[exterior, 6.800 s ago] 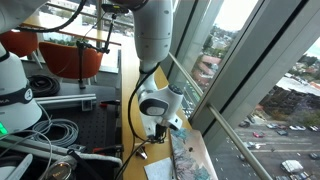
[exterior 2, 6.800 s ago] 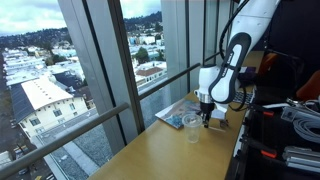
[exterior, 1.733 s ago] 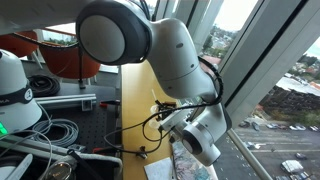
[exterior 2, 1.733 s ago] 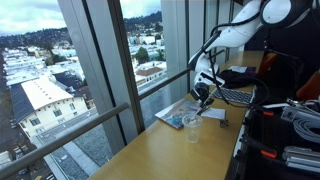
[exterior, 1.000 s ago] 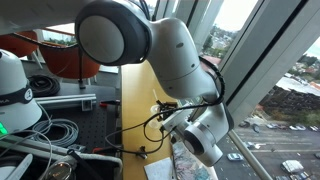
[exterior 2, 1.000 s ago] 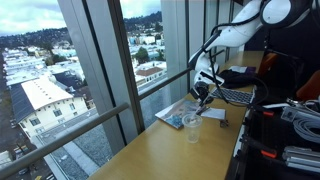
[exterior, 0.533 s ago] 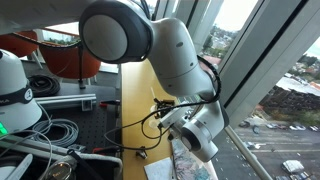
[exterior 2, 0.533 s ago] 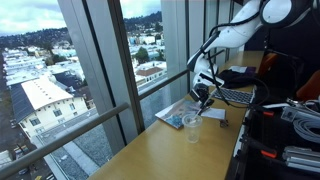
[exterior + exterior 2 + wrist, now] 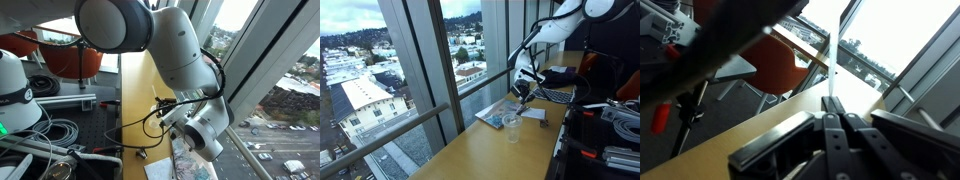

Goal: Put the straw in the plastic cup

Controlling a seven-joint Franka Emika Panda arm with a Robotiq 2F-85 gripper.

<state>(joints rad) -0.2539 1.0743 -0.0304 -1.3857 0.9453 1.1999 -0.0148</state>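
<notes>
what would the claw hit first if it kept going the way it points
Likely nothing close by: the claw, shut on the straw, points almost level over the table with the cup lower and offset. Depth is unclear.

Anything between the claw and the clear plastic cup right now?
Only the straw. In an exterior view the claw hangs above the small clear plastic cup on the wooden counter, the held straw sticking out nearly level above the cup.

The plastic cup [image 9: 511, 122] is small, clear and standing upright near the window-side edge of the table [image 9: 480, 150]. The straw [image 9: 831, 100] is a thin pale stick (the wrist view shows it) poking out between the gripper's [image 9: 840, 122] closed fingers.
</notes>
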